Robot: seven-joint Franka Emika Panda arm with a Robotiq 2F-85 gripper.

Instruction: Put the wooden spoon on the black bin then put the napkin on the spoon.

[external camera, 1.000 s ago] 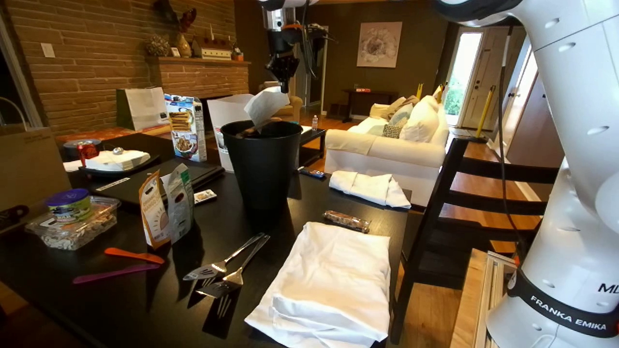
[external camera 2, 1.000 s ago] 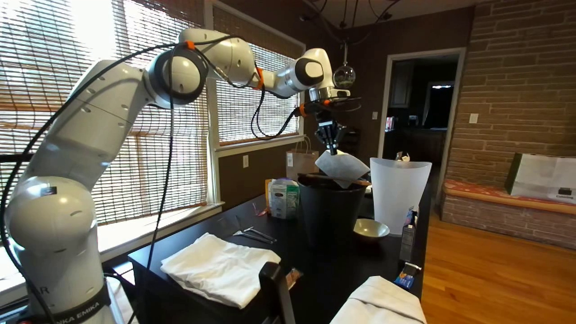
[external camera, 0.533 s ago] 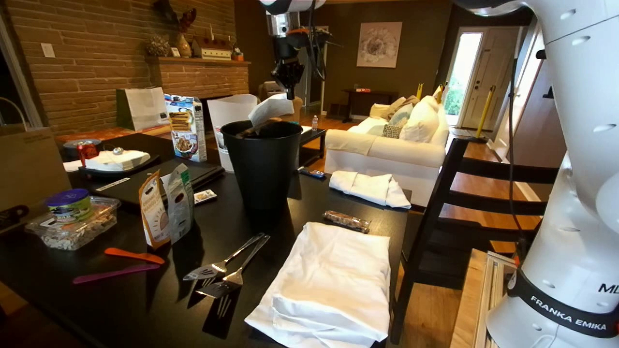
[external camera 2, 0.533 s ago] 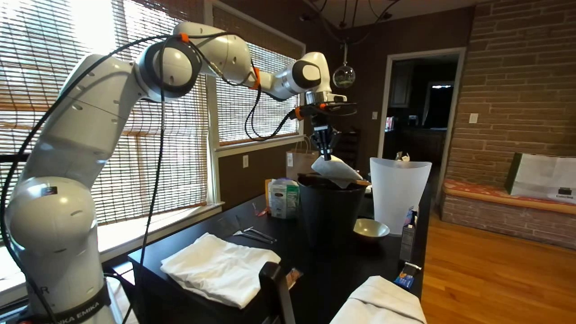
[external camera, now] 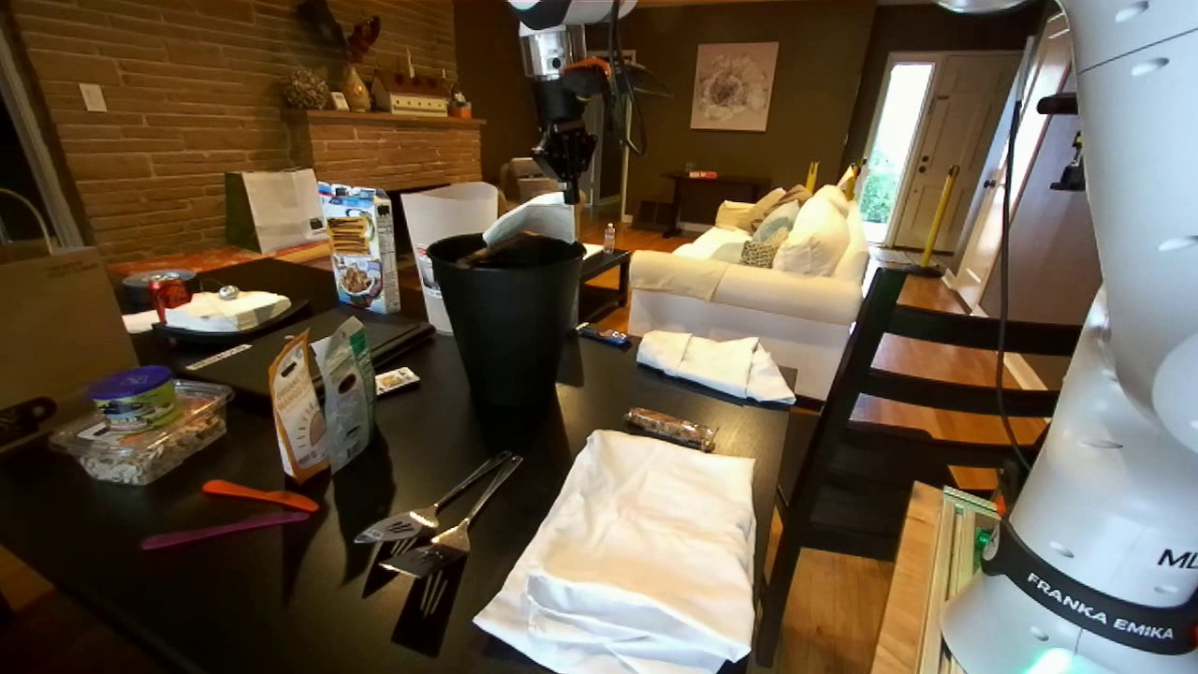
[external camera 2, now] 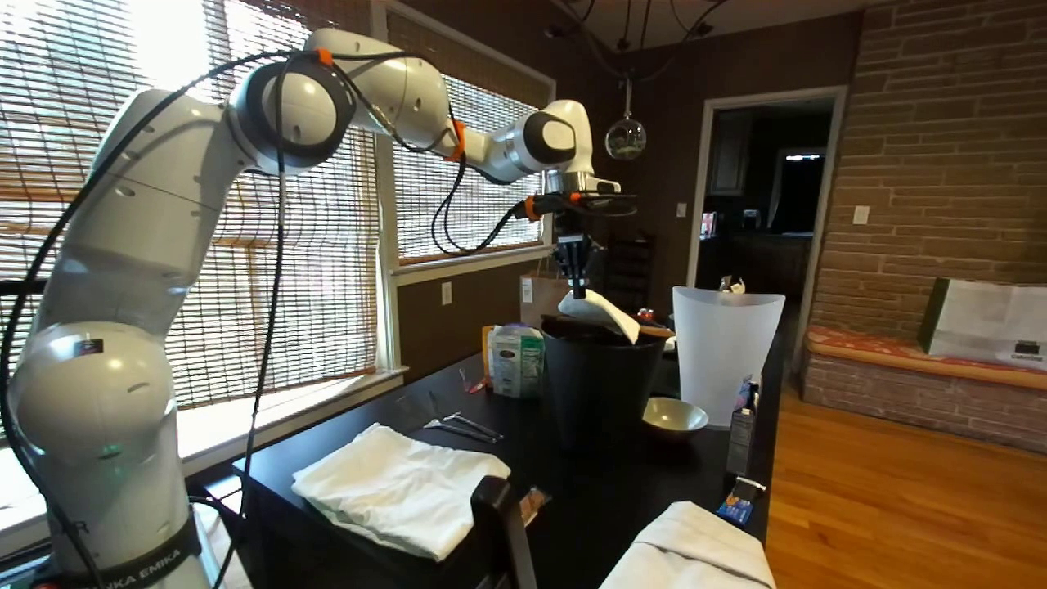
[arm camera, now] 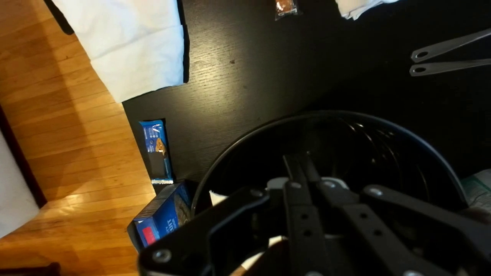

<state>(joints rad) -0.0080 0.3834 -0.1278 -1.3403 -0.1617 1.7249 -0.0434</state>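
One napkin [external camera: 533,219] pinched in gripper [external camera 2: 579,293] | both lower than before | over black bin [external camera: 505,328]

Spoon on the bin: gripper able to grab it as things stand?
Probably not: the gripper looks shut on the napkin, which in an exterior view also hides part of the spoon. It'd need to let go first.

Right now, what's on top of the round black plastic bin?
A brown wooden spoon lies across its mouth; the thin white napkin above, pinched in the jaws, hides part of the spoon.
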